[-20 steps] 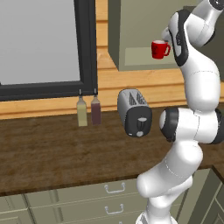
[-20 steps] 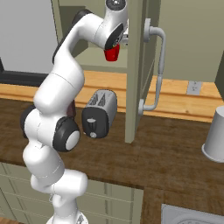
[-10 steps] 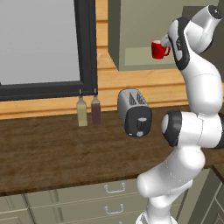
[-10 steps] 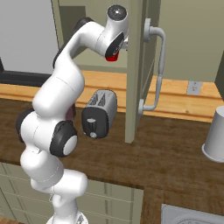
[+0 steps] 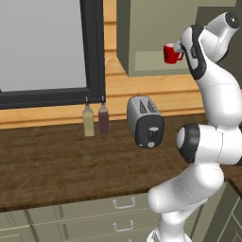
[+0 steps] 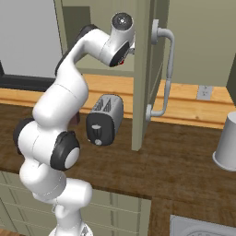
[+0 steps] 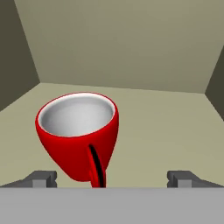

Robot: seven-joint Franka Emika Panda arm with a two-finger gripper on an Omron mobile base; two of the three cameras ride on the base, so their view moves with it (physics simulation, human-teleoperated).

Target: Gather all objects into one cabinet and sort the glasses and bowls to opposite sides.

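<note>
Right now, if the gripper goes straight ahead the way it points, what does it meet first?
Most likely the red cup, which stands on the cabinet shelf just ahead of the open gripper, slightly off-center. Behind it is the cabinet's back wall. Depth is hard to judge.

The white arm [image 5: 208, 142] rises from its base at the desk's front edge, bends back at a dark elbow joint, then climbs steeply to a raised wrist [image 6: 120, 34] at cabinet height. The pincer [image 7: 113, 178] points forward, roughly level, its two small dark fingertips [image 7: 43, 177] spread as wide as they go, gripping nothing, apart on either side of the hand view's lower edge.
</note>
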